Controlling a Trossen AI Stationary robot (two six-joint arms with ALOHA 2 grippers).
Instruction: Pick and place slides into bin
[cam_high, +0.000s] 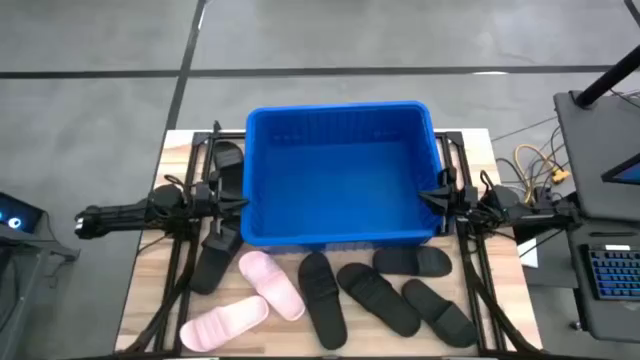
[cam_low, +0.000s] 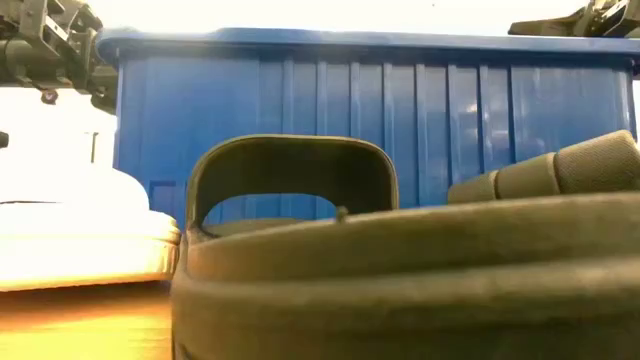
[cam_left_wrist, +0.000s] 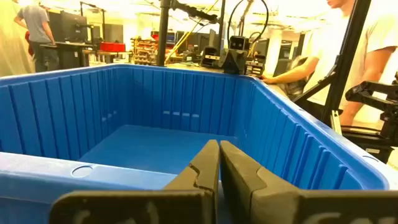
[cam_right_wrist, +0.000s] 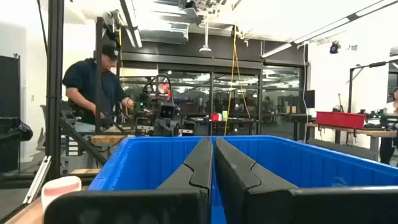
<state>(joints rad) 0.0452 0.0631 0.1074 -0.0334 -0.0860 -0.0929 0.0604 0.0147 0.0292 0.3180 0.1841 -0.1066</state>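
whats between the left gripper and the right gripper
The empty blue bin sits between the left gripper and right gripper, seen in the high view.

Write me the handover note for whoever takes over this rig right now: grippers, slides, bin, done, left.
Left gripper: shut, empty, at the bin's left rim.
Right gripper: shut, empty, at the right rim.
Large bright blue ribbed plastic bin: mid-table, nothing visible inside.
Black foam slides: two left of the bin, the rest in front, e.g..
Two pale pink foam slides: front left.
Done: nothing. Left: every slide.
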